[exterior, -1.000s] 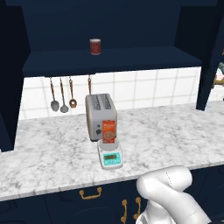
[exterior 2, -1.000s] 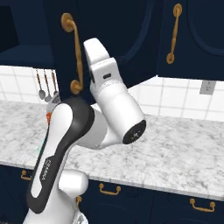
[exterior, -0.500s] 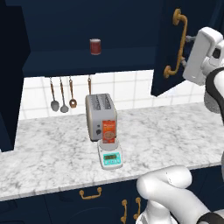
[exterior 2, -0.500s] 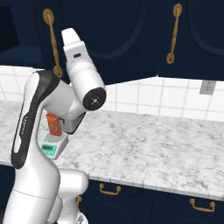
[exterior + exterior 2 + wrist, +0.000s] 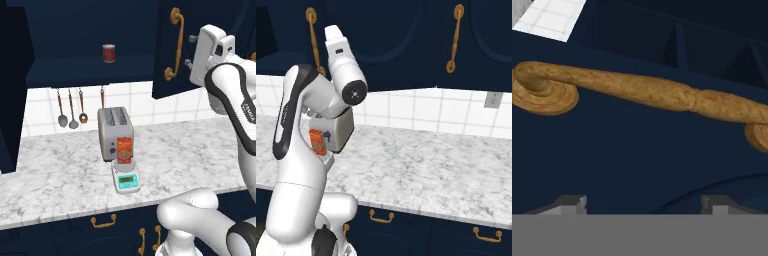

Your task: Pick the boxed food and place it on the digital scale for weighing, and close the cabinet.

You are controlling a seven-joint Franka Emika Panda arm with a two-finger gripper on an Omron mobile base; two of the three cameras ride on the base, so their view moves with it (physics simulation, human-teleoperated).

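Two fingertips [image 5: 572, 204] of the claw [image 5: 188, 51] stand apart, nothing between them — they point at the face of the cabinet [image 5: 205, 45] door just below its brass handle [image 5: 647, 91]. From the left base camera, the claw sits just beside that half-open door, near the handle's lower end. On the marble bench [image 5: 65, 175], the boxed food [image 5: 124, 149] stands upright on the digital scale [image 5: 126, 178], right in front of the toaster [image 5: 114, 131]. A dark red can [image 5: 108, 53] rests on the shelf inside the cabinet, and four utensils [image 5: 73, 107] hang on the tiled wall below.
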